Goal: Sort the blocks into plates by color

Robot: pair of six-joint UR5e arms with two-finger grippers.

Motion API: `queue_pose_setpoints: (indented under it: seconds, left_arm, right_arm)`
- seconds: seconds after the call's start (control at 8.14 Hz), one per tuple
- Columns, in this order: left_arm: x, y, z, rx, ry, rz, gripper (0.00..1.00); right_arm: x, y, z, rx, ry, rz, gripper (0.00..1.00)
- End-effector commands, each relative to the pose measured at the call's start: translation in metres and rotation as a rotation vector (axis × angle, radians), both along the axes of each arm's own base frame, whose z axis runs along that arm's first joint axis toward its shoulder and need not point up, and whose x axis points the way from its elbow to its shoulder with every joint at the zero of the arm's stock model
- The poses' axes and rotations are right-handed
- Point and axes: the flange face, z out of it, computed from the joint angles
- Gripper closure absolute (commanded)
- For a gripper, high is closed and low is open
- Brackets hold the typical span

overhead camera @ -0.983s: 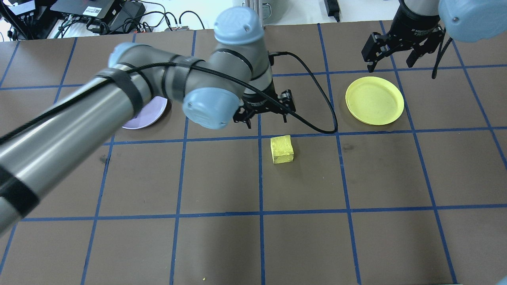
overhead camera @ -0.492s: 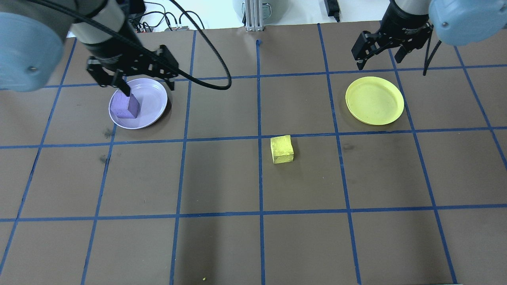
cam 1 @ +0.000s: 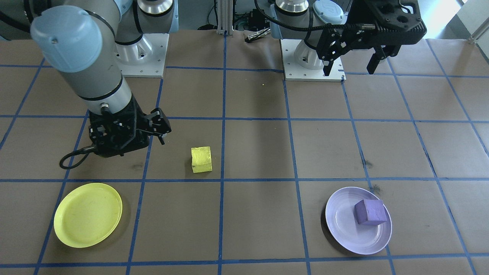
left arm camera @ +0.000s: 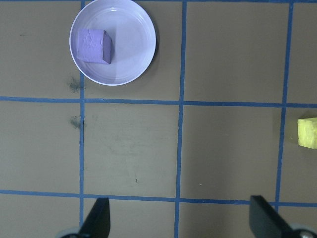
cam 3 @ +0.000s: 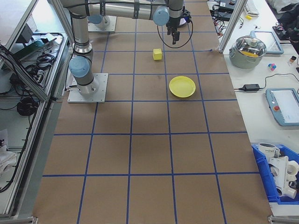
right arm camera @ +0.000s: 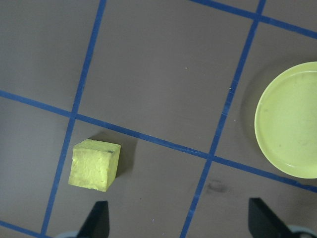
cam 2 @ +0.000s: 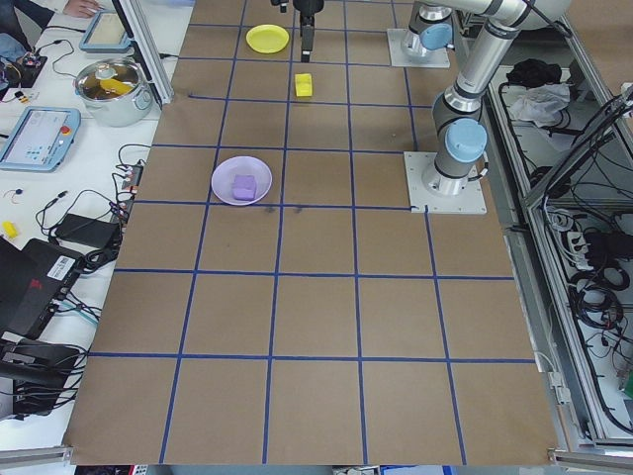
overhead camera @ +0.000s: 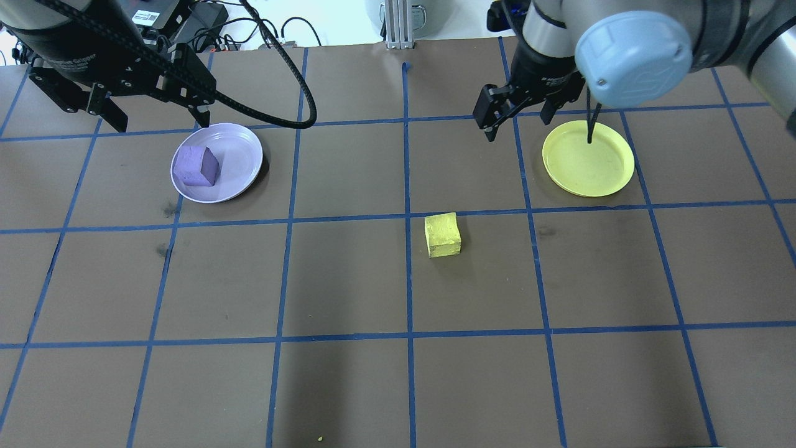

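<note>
1. Purple block (overhead camera: 195, 166) lies in the lavender plate (overhead camera: 239, 155), at its 9 o'clock side.
2. Yellow block (overhead camera: 443, 234) sits on the table (overhead camera: 348, 280), at 8 o'clock from the yellow plate (overhead camera: 588, 158).
3. Left gripper (overhead camera: 158, 118): fingers apart, holding nothing, above the table beside the lavender plate.
4. Right gripper (overhead camera: 519, 121): fingers apart, holding nothing.

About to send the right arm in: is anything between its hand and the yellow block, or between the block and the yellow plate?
Nothing visible: only bare table separates the right hand, yellow foam cube and glossy yellow plate.
</note>
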Motion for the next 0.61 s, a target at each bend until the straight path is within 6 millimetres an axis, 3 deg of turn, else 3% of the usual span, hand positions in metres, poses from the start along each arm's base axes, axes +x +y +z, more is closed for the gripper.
queue_pose_setpoints:
  seconds: [0.0, 0.25, 0.49]
  left_arm:
    - [-0.004, -0.002, 0.011, -0.011, 0.018, -0.01, 0.0]
    - [-0.006, 0.001, 0.012, -0.013, 0.018, -0.013, 0.0]
    - [-0.006, 0.003, 0.014, -0.017, 0.018, -0.013, 0.0]
  right_arm:
    - [0.065, 0.027, -0.054, 0.072, 0.008, 0.047, 0.0]
    - [0.086, 0.047, -0.109, 0.107, 0.01, 0.069, 0.0]
    - [0.085, 0.062, -0.15, 0.189, 0.03, -0.013, 0.0]
